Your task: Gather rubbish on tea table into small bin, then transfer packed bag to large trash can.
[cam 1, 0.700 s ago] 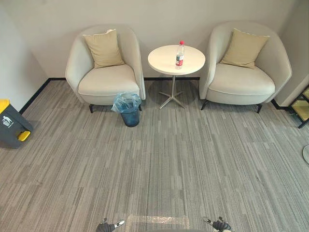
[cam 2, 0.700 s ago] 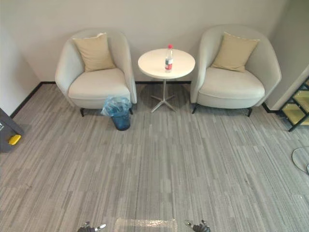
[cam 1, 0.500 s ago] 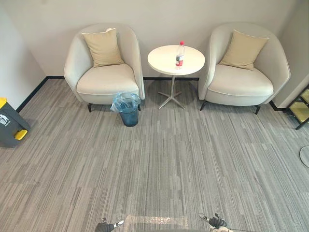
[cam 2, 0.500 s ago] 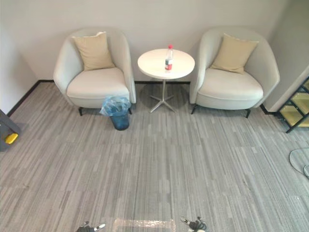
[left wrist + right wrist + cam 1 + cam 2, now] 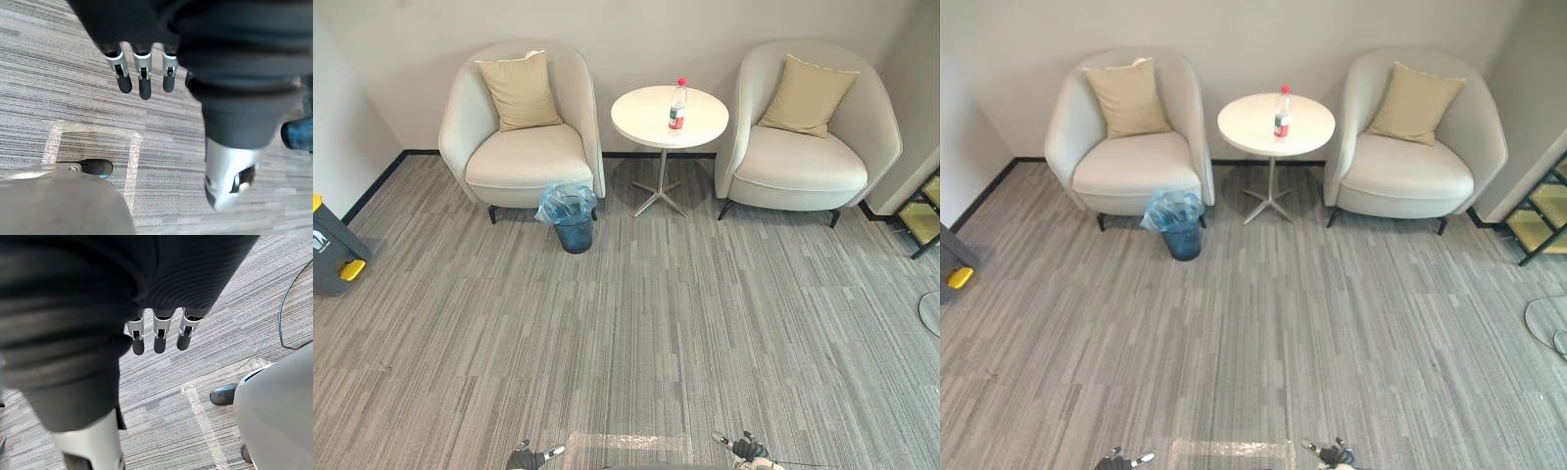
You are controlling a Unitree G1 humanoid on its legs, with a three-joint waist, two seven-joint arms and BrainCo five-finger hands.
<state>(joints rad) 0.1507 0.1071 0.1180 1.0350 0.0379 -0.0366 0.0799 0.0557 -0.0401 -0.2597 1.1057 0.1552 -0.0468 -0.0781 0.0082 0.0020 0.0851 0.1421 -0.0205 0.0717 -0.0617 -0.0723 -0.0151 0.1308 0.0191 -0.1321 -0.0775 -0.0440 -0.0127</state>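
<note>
A plastic bottle (image 5: 677, 105) with a red cap stands upright on the round white tea table (image 5: 646, 117) between two armchairs. The small blue bin (image 5: 572, 217), lined with a light blue bag, sits on the carpet by the left armchair's front corner. The large grey trash can (image 5: 333, 255) with yellow parts is at the far left edge. My left hand (image 5: 534, 456) and right hand (image 5: 747, 451) hang low at the bottom edge, far from the table. Each wrist view shows the fingers (image 5: 142, 78) (image 5: 157, 335) straight over bare carpet, holding nothing.
Two cream armchairs (image 5: 524, 152) (image 5: 808, 147) with tan cushions flank the table against the back wall. A dark shelf frame (image 5: 925, 215) stands at the right edge. A pale tape rectangle (image 5: 626, 446) marks the carpet near me. Wide grey carpet lies between me and the table.
The whole scene has slid slightly up and the large trash can further toward the left edge, so the camera has moved. My hands stay low and empty.
</note>
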